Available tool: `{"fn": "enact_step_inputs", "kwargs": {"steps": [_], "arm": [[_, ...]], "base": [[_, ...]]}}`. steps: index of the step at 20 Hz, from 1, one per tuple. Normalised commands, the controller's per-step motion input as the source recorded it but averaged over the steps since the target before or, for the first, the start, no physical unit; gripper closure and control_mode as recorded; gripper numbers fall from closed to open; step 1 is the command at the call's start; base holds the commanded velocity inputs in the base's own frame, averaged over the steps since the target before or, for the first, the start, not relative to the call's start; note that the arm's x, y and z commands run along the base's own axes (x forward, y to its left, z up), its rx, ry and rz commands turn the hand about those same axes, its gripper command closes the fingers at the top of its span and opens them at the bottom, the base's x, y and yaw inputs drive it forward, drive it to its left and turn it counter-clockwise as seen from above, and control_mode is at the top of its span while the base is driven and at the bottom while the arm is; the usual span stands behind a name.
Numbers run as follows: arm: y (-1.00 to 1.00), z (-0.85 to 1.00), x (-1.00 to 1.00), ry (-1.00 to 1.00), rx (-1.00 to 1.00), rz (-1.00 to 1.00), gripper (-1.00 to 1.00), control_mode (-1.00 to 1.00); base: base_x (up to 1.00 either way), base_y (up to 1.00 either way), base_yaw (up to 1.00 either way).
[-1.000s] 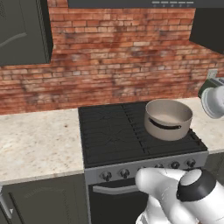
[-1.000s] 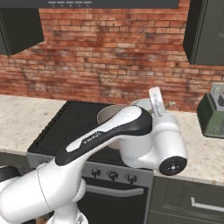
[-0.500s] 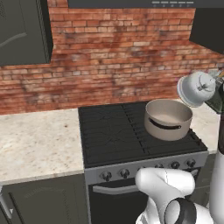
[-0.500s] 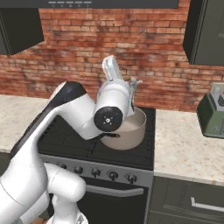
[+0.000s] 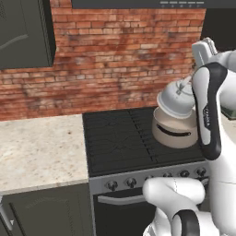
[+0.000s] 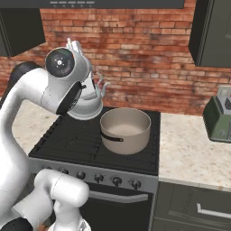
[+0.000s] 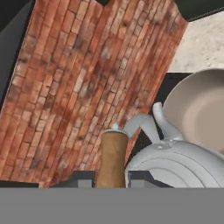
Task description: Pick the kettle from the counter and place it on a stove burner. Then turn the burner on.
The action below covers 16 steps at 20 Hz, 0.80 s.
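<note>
The silvery kettle (image 5: 175,99) hangs tilted in the air above the black cooktop (image 5: 117,138), just left of the beige pot and higher than its rim. In the right base view the kettle (image 6: 88,104) sits partly behind my arm's big joint. My gripper (image 7: 111,181) is shut on the tan wooden handle (image 7: 111,157), and the domed kettle body (image 7: 175,162) with its short spout lies to the right in the hand view. The left and front burner grates (image 6: 67,142) are bare.
A large beige pot (image 6: 125,131) with a dark handle fills the right rear burner. Stove knobs (image 6: 99,178) line the front panel. Beige counter runs on the left (image 5: 37,147) and on the right (image 6: 194,153), where a green appliance (image 6: 219,115) stands. A brick wall backs the stove.
My arm has swung left with the kettle, carrying it from the right counter side to above the stove beside the pot.
</note>
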Motion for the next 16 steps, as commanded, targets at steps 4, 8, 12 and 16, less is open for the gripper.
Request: {"fn": "enact_step_inputs", "kwargs": {"steps": [4, 8, 12, 16], "arm": [[1.0, 0.0, 0.03, 0.34, 0.0, 0.12, 1.0, -1.0], [1.0, 0.0, 0.01, 0.24, 0.0, 0.1, 1.0, -1.0], [0.95, -0.16, 0.08, 0.09, 0.02, 0.1, 1.0, -1.0], [0.65, -0.42, 0.08, 0.19, 0.0, 0.07, 1.0, -1.0]], "base": [[0.0, 0.0, 0.0], [0.0, 0.0, 0.0], [0.0, 0.0, 0.0], [0.0, 0.0, 0.0]]}}
